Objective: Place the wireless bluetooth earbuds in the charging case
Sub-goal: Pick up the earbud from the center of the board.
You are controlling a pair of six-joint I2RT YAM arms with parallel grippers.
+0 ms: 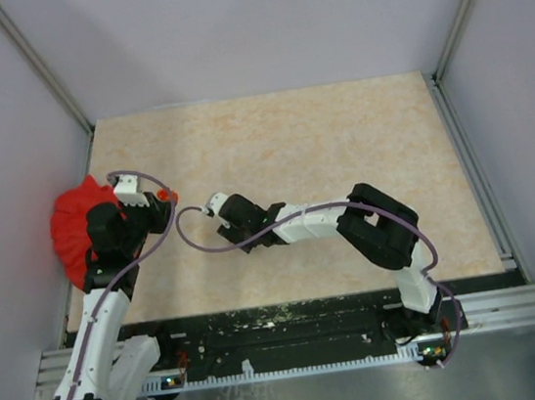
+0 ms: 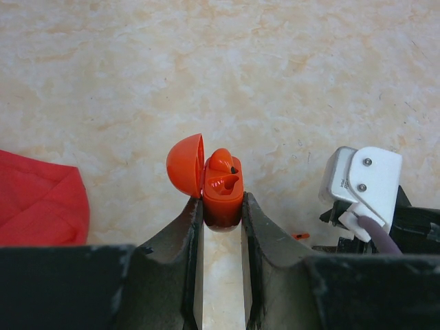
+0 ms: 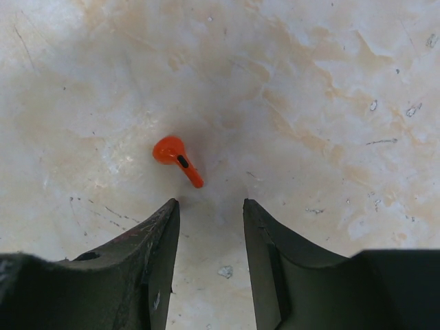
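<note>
My left gripper (image 2: 221, 210) is shut on the base of an orange charging case (image 2: 223, 198) and holds it upright. The case's round lid (image 2: 184, 165) is open to the left. One orange earbud (image 2: 223, 161) sits in a slot of the case. In the top view the case (image 1: 167, 195) shows at the left gripper (image 1: 162, 204). A second orange earbud (image 3: 176, 155) lies on the table, just ahead and left of my right gripper (image 3: 210, 206), which is open, empty and pointed down over it. This earbud also shows in the left wrist view (image 2: 300, 236).
A red cloth (image 1: 76, 228) lies at the table's left edge, beside the left arm, and also shows in the left wrist view (image 2: 38, 199). The right wrist's white camera block (image 2: 361, 180) and purple cable sit close to the right of the case. Grey walls enclose the marbled table (image 1: 319, 144).
</note>
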